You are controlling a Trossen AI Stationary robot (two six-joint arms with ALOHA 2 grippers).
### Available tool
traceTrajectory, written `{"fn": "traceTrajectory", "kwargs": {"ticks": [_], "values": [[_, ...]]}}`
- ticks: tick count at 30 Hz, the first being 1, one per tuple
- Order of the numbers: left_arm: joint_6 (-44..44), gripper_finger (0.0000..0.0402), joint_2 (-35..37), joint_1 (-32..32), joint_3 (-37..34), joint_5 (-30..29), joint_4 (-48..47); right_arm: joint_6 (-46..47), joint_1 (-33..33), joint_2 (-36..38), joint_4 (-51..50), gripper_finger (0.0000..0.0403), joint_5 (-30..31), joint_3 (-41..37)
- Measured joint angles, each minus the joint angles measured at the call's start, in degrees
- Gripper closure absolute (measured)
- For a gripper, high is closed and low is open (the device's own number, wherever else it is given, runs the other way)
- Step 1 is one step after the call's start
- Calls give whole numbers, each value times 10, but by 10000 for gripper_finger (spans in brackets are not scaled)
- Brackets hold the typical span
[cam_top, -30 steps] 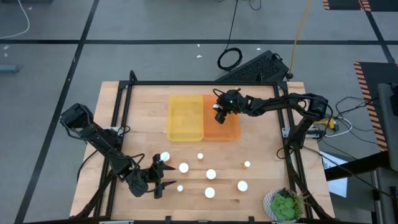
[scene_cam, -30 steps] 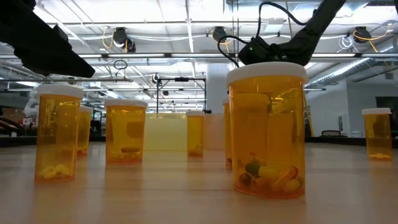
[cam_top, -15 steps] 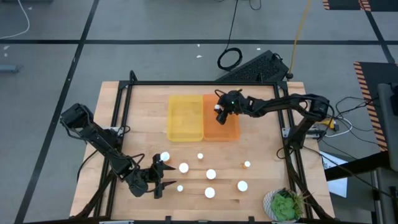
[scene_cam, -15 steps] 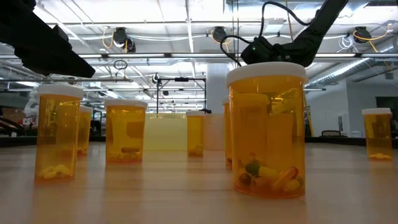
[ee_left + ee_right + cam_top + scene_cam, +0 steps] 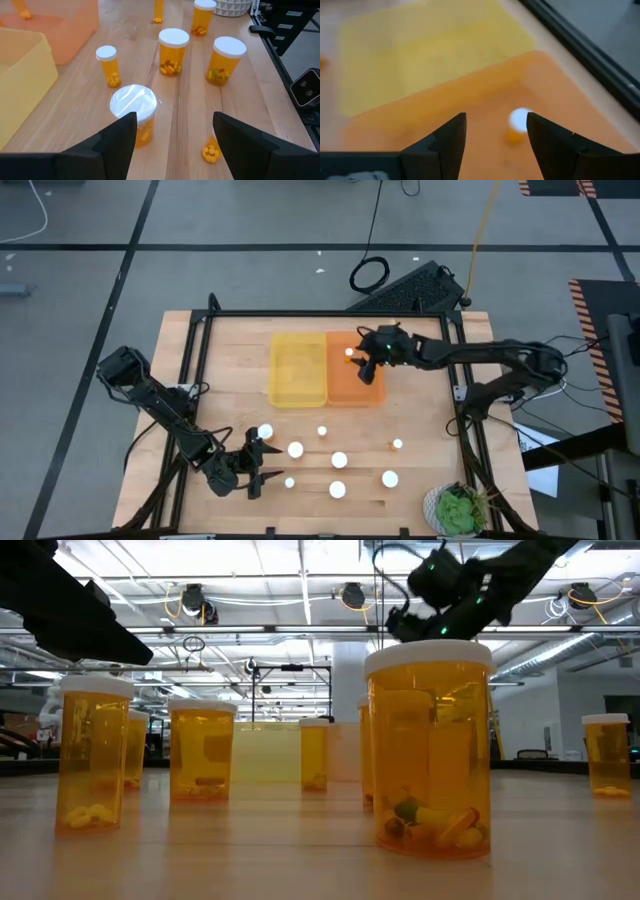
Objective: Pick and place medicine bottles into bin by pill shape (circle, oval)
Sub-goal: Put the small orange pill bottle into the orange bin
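Your right tool [image 5: 366, 369]: above the orange bin [image 5: 356, 385], fingers [image 5: 451, 140] spread apart, holding nothing.

One medicine bottle [image 5: 518, 125] (white cap, amber body): inside the orange bin, apart from the right tool's fingers, as your right wrist view shows; whether it stands or lies cannot be told.

Yellow bin [image 5: 298, 370]: touching the orange bin along one long side, both at the far middle of the wooden surface [image 5: 230, 370].

Your left tool [image 5: 262, 464]: low over the near left part of the surface, fingers [image 5: 117, 139] wide apart, gripping nothing. A large-capped bottle [image 5: 133, 118] stands upright just ahead, between the finger lines but not touched.

Remaining bottles (about eight white caps in the high view): upright and scattered over the near half of the surface, well apart from the bins. Your left wrist view shows a small-capped bottle [image 5: 108, 64], four large-capped bottles [image 5: 172, 50] [image 5: 224, 59] and a very small one [image 5: 210, 151] beside the tool.

Potted plant [image 5: 460, 509]: near right corner of the surface.
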State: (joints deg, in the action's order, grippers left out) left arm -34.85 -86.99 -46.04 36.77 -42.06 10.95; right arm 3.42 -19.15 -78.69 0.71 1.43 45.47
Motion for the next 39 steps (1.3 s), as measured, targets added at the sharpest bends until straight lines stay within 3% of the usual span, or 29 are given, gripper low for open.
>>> {"fn": "traceTrajectory", "kwargs": {"ticks": [4, 9, 16, 21, 28, 39], "values": [[0, 135, 0, 0, 0, 0, 0, 32, 58, 62, -83, 200, 3, 0], [0, 135, 0, 0, 0, 0, -1, 70, 157, 120, -161, 200, 49, 0], [-2, 135, 0, 0, 0, 0, -1, 123, 310, 159, -197, 200, 147, 0], [-4, 135, 0, 0, 0, 0, -1, 173, 396, 161, -208, 200, 167, 0], [-5, 135, 0, 0, 0, 0, 0, 257, 488, 161, -264, 200, 197, 0], [-7, 135, 0, 0, 0, 0, 0, 446, 577, 157, -354, 200, 198, 0]]}}
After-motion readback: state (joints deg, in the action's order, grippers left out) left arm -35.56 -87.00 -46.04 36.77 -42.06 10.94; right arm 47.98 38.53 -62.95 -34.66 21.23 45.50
